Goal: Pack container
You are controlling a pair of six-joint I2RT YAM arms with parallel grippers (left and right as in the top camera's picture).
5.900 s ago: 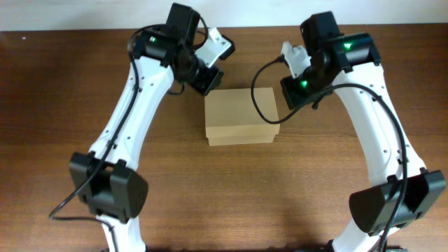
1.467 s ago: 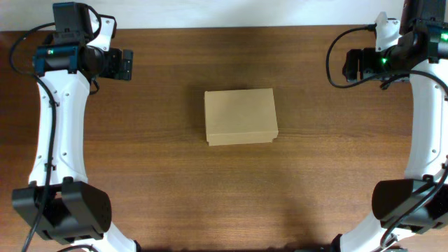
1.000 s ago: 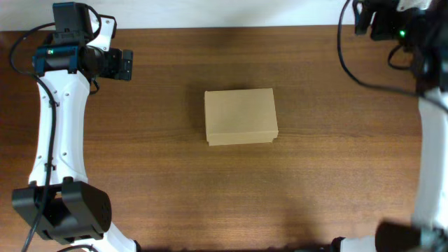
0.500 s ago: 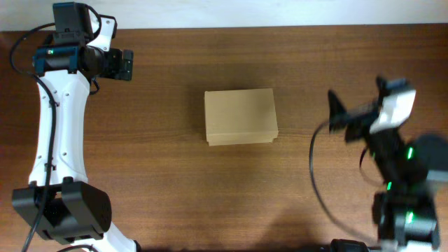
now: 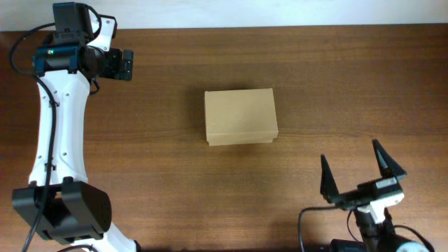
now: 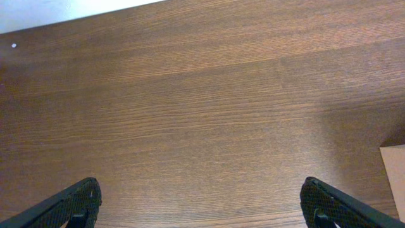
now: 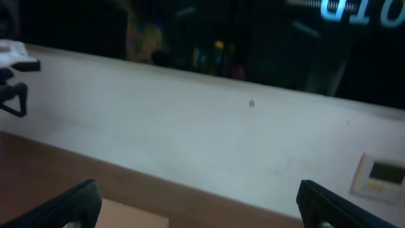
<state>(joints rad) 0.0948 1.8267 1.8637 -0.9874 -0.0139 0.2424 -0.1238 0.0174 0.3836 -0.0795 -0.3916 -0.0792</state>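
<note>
The container (image 5: 240,117) is a plain tan cardboard box, lid down, lying in the middle of the table. My left gripper (image 5: 126,65) hovers open at the back left, well apart from it. In the left wrist view the left gripper (image 6: 202,208) holds nothing over bare wood, and a corner of the container (image 6: 397,180) shows at the right edge. My right gripper (image 5: 357,173) stands open at the front right edge, fingers pointing toward the back. In the right wrist view the right gripper (image 7: 202,209) is empty, with the container (image 7: 133,216) low between its fingers.
The brown wooden table (image 5: 315,70) ends at a white wall (image 7: 209,139) along its back edge. A small white wall device (image 7: 380,176) shows at the right of the right wrist view. No other loose objects show.
My right arm has swung from the back right corner down to the front right edge. The left arm has moved from beside the container to the back left corner, and the container has stayed put.
</note>
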